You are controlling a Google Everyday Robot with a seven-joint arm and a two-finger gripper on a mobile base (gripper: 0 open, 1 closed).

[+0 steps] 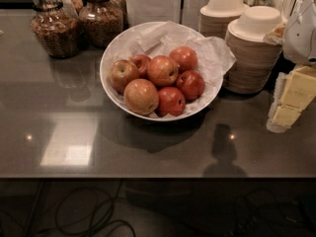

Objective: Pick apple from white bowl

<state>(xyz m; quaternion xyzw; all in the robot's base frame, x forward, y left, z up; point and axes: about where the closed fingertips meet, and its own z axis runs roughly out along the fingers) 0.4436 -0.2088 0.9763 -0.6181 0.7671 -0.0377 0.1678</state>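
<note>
The white bowl (114,51), wide and shallow with crumpled white paper lining, stands at the middle back of the dark countertop. It holds several apples. The large red-orange apple (163,70) with faint yellowish streaks lies on top in the middle. Smaller deep-red apples (171,101) lie to its right and front. Yellower apples (141,96) lie at the left and front left. My gripper (291,100), with a white body and pale yellow fingers, hangs at the right edge of the view. It is well to the right of the bowl and apart from it.
Two stacks of tan disposable bowls (253,53) stand just right of the white bowl, between it and my gripper. Two glass jars of nuts (57,31) stand at the back left. The counter's front edge (148,176) runs across the lower view, with cables on the floor below.
</note>
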